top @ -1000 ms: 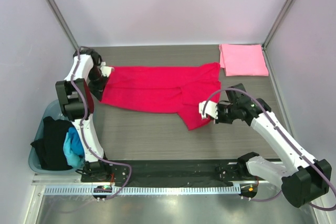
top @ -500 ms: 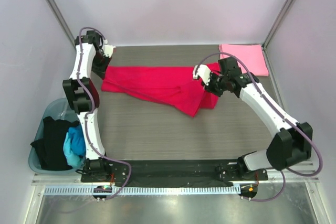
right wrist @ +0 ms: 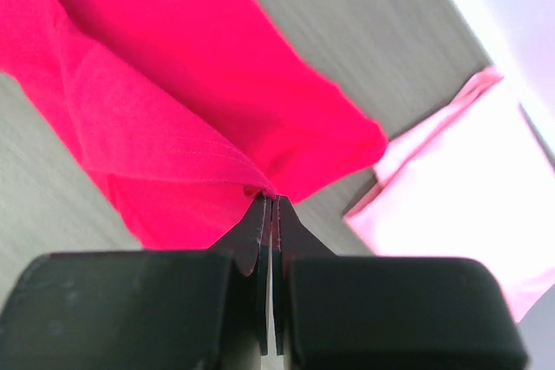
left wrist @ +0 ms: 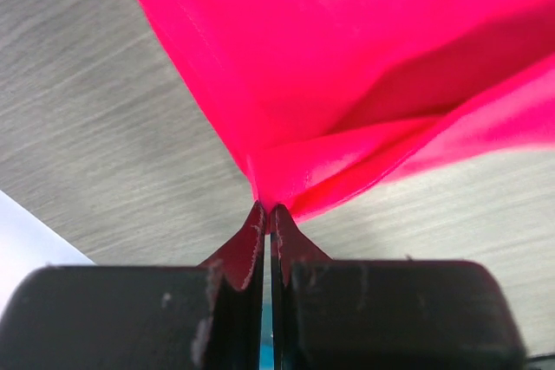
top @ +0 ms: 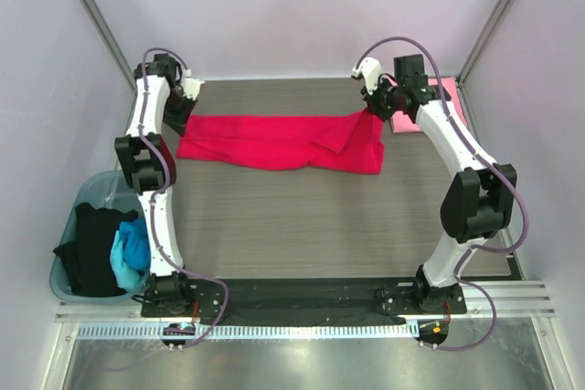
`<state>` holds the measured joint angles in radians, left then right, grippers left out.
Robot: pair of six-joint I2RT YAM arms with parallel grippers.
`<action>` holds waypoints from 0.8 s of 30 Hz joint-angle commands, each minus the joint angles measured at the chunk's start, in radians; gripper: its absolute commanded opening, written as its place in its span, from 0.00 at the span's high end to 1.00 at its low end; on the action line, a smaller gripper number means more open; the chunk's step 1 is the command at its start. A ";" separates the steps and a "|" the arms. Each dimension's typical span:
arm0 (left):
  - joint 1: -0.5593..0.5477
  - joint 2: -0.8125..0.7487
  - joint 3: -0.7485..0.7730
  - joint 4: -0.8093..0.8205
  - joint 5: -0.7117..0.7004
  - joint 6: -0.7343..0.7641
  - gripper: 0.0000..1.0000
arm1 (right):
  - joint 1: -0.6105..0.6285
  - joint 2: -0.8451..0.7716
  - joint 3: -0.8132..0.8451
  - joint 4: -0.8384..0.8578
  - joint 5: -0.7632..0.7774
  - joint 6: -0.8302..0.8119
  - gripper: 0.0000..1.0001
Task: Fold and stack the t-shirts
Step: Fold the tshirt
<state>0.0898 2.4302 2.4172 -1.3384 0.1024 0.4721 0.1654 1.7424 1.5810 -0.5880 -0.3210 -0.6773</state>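
Top external view: my left pincer [top: 186, 123] is clenched on the left end of the crimson t-shirt [top: 283, 142], up near the far left corner of the table [top: 302, 226]. My right pincer [top: 373, 110] is clenched on the shirt's right end, near the far right corner. So the shirt is strung between my two pincers as a long band along the far edge. It's doubled over and rumpled toward the right, where a flap hangs down onto the tabletop.

Left wrist view: fingers pressed tight together, with a bunched point of red cloth pinched right at the tips and wood-grain table underneath.

Right wrist view: same deal, tips nipping a folded edge of the crimson shirt. The folded pink t-shirt [right wrist: 468, 188] lies flat just beside it in the corner.

Off the table's left edge there's a blue-grey bin [top: 66, 282] holding a black t-shirt [top: 87, 248] and a bright blue t-shirt [top: 131, 248], both crumpled.
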 commanded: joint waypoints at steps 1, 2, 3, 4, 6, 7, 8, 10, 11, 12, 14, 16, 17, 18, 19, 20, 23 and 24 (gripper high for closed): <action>0.002 -0.105 -0.018 0.019 0.043 0.030 1.00 | 0.006 0.063 0.103 0.042 -0.020 0.045 0.99; 0.004 -0.105 -0.009 0.042 0.046 0.028 1.00 | 0.006 0.080 0.117 0.043 -0.020 0.048 0.99; 0.002 -0.096 0.002 0.048 0.046 0.025 1.00 | 0.005 0.095 0.146 0.045 -0.016 0.050 0.99; 0.004 -0.086 0.012 0.053 0.039 0.022 1.00 | 0.003 0.135 0.164 0.050 -0.013 0.051 0.99; 0.004 -0.063 0.062 0.058 0.030 0.014 1.00 | -0.004 0.176 0.204 0.054 -0.012 0.067 0.99; 0.004 -0.042 0.077 0.059 0.025 0.002 1.00 | -0.009 0.196 0.250 0.056 -0.012 0.071 0.99; 0.004 -0.037 0.086 0.073 0.019 -0.004 1.00 | -0.012 0.244 0.275 0.059 -0.009 0.080 0.99; 0.002 -0.034 0.079 0.099 0.017 -0.019 1.00 | -0.027 0.285 0.347 0.060 -0.010 0.100 0.99; 0.004 -0.033 0.074 0.125 0.014 -0.027 1.00 | -0.030 0.310 0.368 0.059 -0.010 0.105 0.99; 0.004 -0.030 0.074 0.133 0.008 -0.032 1.00 | -0.035 0.348 0.411 0.060 -0.009 0.110 0.99; 0.004 -0.019 0.074 0.156 -0.001 -0.047 1.00 | -0.040 0.385 0.450 0.059 -0.010 0.124 0.99; 0.004 -0.011 0.072 0.169 -0.013 -0.056 1.00 | -0.041 0.436 0.499 0.057 -0.009 0.128 0.99; 0.004 -0.002 0.074 0.179 -0.012 -0.059 1.00 | -0.041 0.453 0.513 0.059 -0.007 0.130 0.99; 0.004 0.003 0.071 0.186 -0.012 -0.061 1.00 | -0.043 0.485 0.543 0.057 -0.007 0.134 0.99; 0.004 0.009 0.072 0.199 -0.015 -0.066 1.00 | -0.044 0.499 0.559 0.057 -0.007 0.139 0.99; 0.004 0.019 0.074 0.205 -0.020 -0.076 1.00 | -0.043 0.515 0.574 0.059 -0.009 0.146 0.99; 0.004 0.035 0.075 0.222 -0.055 -0.101 0.99 | -0.043 0.566 0.620 0.073 -0.004 0.169 0.99; 0.004 0.044 0.074 0.222 -0.062 -0.110 0.98 | -0.044 0.577 0.635 0.077 -0.003 0.173 0.99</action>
<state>0.0898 2.4538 2.4607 -1.1641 0.0822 0.3981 0.1204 2.3028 2.1429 -0.5503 -0.3260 -0.5434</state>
